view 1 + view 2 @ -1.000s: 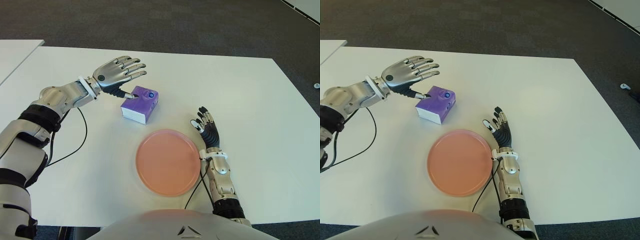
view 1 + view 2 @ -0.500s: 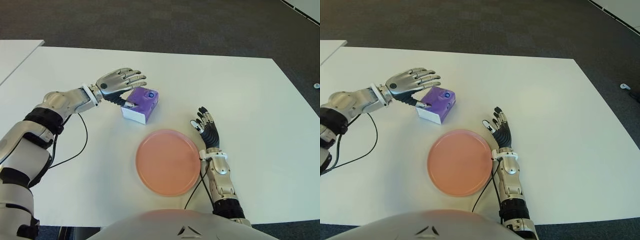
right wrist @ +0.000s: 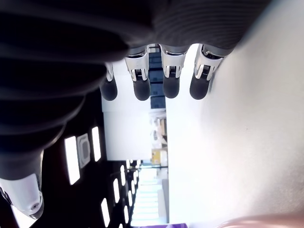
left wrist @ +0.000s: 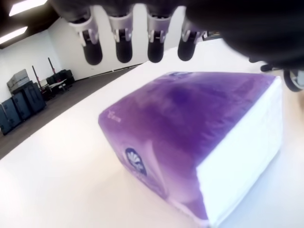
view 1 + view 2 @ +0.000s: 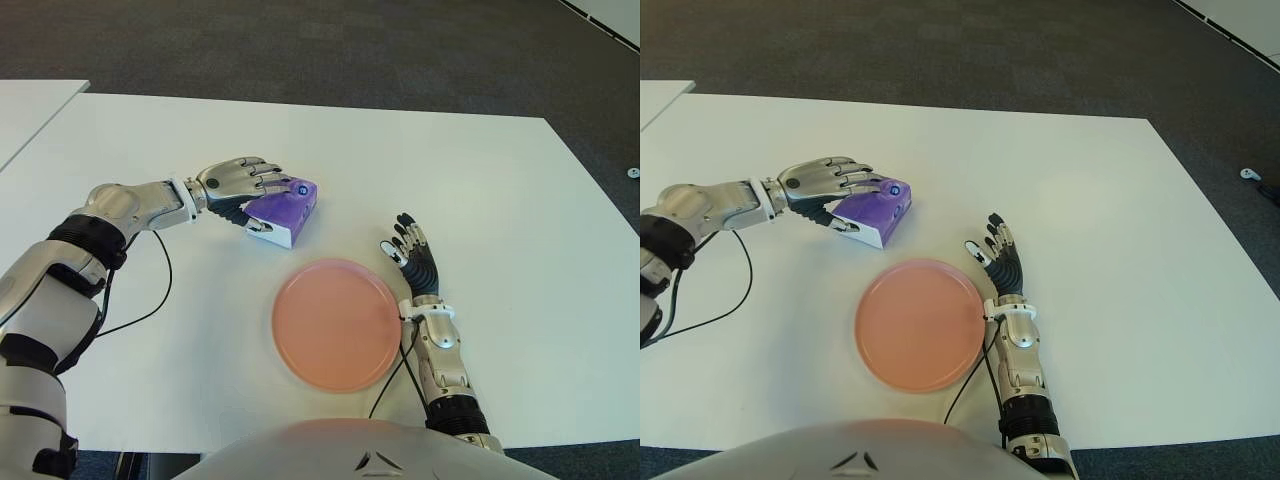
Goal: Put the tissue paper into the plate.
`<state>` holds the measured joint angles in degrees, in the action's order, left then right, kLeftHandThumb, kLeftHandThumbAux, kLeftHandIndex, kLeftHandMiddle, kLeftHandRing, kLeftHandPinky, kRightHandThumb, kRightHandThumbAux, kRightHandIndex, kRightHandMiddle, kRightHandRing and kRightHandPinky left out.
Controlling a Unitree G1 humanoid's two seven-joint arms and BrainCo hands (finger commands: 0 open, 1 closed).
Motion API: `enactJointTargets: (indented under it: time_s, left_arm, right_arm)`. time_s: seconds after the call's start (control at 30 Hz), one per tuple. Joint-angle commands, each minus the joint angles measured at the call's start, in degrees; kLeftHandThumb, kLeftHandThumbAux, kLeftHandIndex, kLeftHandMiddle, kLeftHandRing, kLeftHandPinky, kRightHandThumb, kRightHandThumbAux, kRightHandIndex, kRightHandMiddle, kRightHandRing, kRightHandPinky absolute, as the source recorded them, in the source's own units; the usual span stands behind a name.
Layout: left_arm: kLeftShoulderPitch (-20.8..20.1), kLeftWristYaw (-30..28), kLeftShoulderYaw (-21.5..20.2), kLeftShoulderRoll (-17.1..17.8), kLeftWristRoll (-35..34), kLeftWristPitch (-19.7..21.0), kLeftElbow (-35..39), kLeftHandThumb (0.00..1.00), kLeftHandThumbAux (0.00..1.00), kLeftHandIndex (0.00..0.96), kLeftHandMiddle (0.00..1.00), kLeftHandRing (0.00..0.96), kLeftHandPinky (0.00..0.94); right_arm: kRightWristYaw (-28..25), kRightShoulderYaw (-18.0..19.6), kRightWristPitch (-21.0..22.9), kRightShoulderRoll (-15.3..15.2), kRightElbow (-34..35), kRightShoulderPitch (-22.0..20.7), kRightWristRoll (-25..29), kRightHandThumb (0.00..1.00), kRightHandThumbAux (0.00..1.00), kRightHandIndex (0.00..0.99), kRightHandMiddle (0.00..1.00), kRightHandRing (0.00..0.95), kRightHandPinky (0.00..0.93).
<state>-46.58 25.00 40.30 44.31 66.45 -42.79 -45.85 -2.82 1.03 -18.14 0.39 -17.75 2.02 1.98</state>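
The purple tissue pack [image 5: 288,207] with white sides lies on the white table [image 5: 480,180], just behind the salmon-pink plate [image 5: 335,322]. My left hand [image 5: 258,198] is open over the pack's left end, with its fingers spread above the purple top and the thumb close to the near white side. In the left wrist view the pack [image 4: 190,137] fills the picture, with the fingertips [image 4: 123,47] arched above its far edge. My right hand [image 5: 412,255] shows to the right of the plate, fingers straight and spread, holding nothing. The plate has nothing in it.
A black cable [image 5: 150,300] trails from my left forearm across the table. A second white table's corner [image 5: 30,110] shows at far left. Dark carpet lies beyond the far edge.
My left hand has come down from above and left of the pack, and its fingers, still open, are now over the top. The pack has not moved. The right hand has not moved.
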Motion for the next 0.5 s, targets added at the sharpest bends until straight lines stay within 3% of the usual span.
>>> enactJointTargets:
  time_s: [0.03,0.5]
  left_arm:
    - [-0.3,-0.8,1.7,0.0,2.2,1.2,-0.4,0.281,0.091,0.0,0.0,0.0,0.0]
    - [-1.0,-1.7,3.9,-1.2,3.6,3.3,-2.1,0.303,0.093,0.0,0.0,0.0,0.0]
  right_arm:
    - [-0.5,-0.5,4.1,0.4,-5.0,3.7,-0.1,0.0,0.623,0.0,0.0,0.0,0.0]
    - [-0.8,-0.4,4.0,0.2,-5.3,3.6,0.2,0.0,0.633,0.0,0.0,0.0,0.0]
